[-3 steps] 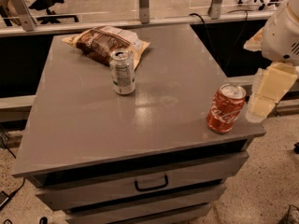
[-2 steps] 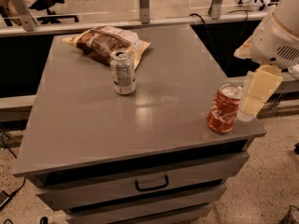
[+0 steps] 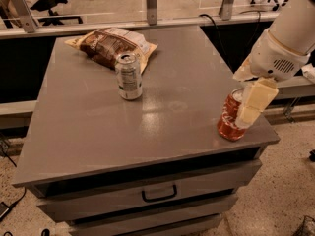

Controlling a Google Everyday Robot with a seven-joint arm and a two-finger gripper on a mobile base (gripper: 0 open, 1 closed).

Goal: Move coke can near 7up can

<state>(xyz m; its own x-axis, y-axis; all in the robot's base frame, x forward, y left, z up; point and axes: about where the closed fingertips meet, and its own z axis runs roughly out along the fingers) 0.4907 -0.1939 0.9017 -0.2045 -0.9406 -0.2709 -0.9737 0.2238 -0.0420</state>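
Observation:
The coke can [image 3: 227, 120], red-orange with white lettering, stands upright near the front right corner of the grey table [image 3: 93, 132]. The 7up can [image 3: 129, 76], silvery-white and pale green, stands upright left of the table's middle, far to the left of the coke can. My gripper [image 3: 245, 116], cream coloured, hangs from the white arm [image 3: 283, 43] at the right and overlaps the coke can's right side, covering part of its top and flank.
A brown and yellow chip bag [image 3: 110, 44] lies just behind the 7up can at the table's back left. The table has drawers below with a dark handle [image 3: 159, 194]. A railing and office chairs stand beyond the back edge.
My gripper has moved left and a little down, from beside the coke can's right to overlapping it. Both cans and the bag have stayed in place.

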